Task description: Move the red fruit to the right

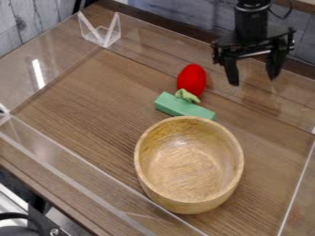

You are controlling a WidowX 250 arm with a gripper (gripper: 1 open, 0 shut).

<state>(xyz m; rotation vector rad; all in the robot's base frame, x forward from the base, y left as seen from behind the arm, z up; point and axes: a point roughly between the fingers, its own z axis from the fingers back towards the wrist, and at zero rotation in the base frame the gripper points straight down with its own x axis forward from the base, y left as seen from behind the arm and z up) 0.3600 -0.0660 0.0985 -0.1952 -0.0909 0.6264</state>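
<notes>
The red fruit is a small matte strawberry shape with a pale green cap at its lower edge. It rests on the wooden table top, touching the far side of a flat green block. My gripper hangs to the right of the fruit and a little farther back. Its dark fingers point down and stand wide open with nothing between them. A clear gap separates the fingers from the fruit.
A round wooden bowl stands in front of the green block. Clear plastic walls fence the table top on the left, front and right. A small clear stand sits at the back left.
</notes>
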